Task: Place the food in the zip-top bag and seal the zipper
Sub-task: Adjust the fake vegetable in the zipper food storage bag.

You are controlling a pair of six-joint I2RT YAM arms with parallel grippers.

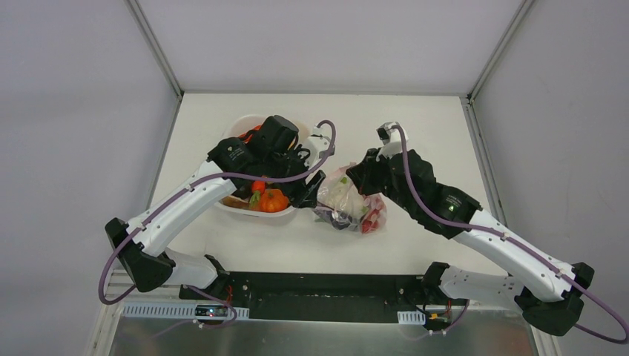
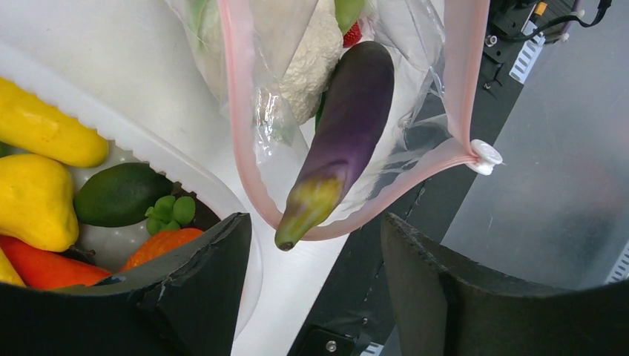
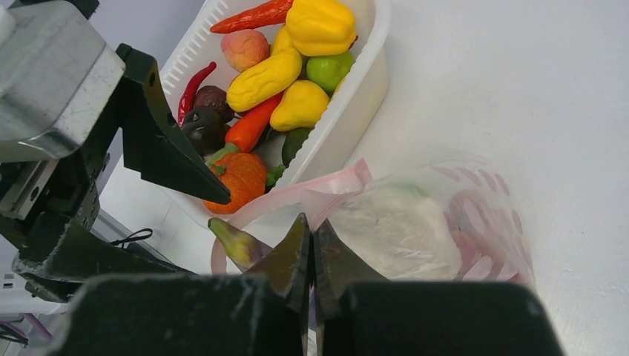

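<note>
Left wrist view: the zip-top bag (image 2: pixel 419 81) is only half swallowing the eggplant (image 2: pixel 345 133)

It's lying on the counter (image 1: pixel 415 126) next to the tub (image 1: pixel 252 211), right fingers (image 3: pixel 293 256) clamping its pink zipper (image 2: pixel 236 126). The eggplant is pointing stem-first between the left fingers (image 2: pixel 200 289), which are gaping wide and holding nothing.

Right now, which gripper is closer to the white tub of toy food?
Left. The left gripper is open right beside the rim of the white tub. The right gripper is shut on the zipper of the zip-top bag, farther from the tub.
</note>
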